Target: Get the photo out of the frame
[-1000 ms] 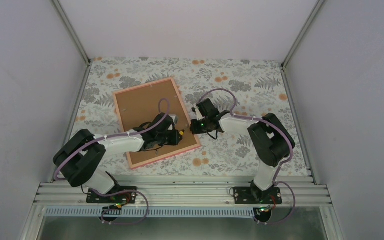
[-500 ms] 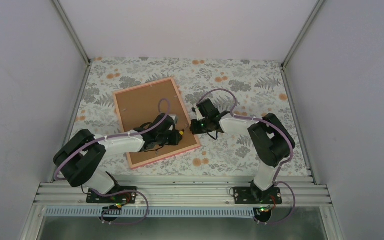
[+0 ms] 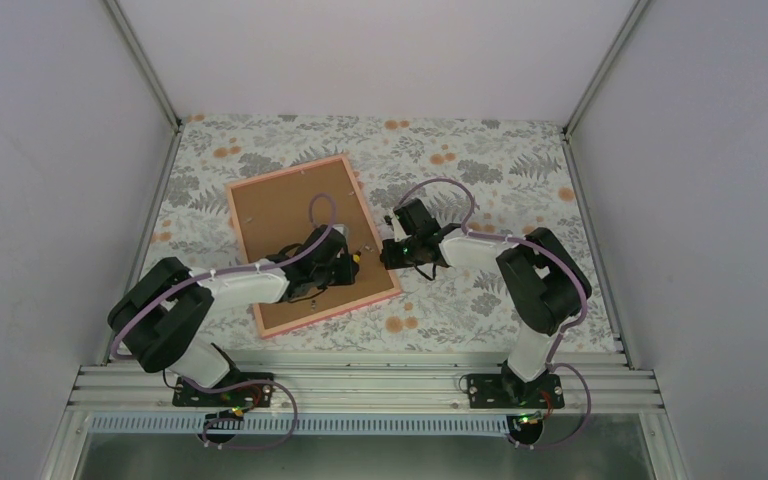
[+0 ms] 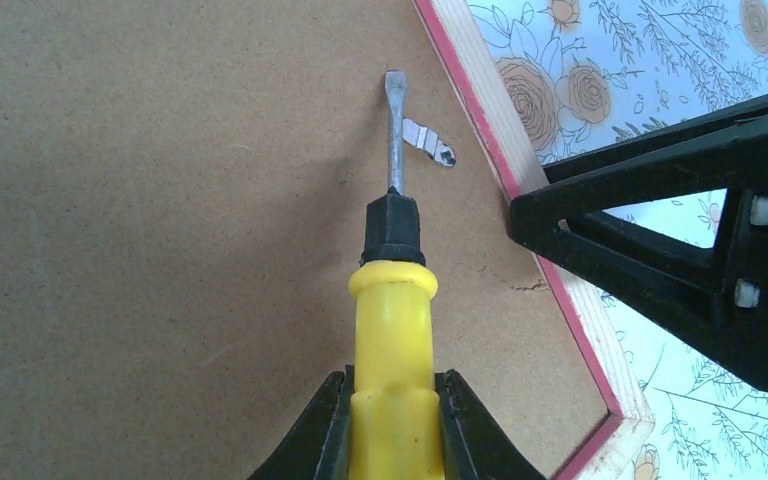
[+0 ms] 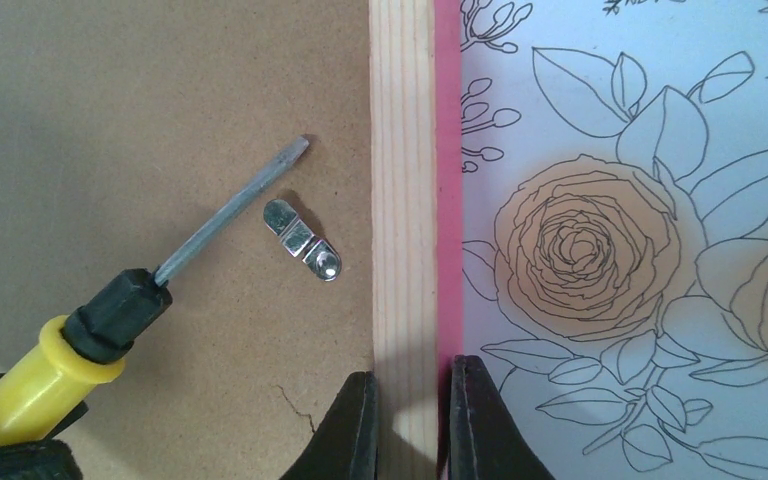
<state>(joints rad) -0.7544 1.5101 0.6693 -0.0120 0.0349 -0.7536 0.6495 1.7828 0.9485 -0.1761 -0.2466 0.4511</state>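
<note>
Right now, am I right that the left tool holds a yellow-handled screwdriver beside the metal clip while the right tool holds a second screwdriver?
Not quite: the right tool holds no screwdriver; the right wrist view shows it shut on the pink frame's wooden edge. The left tool does hold the yellow-handled screwdriver beside the metal clip.

Pink frame, face-down, askew

A screwdriver shows a yellow handle, a black collar and a slim grey metal shaft ending in a flat tip. A tablecloth printed with grey leaves and orange roses lies spread flat. Plain white walls enclose it, and an aluminium rail runs along the near side.
</note>
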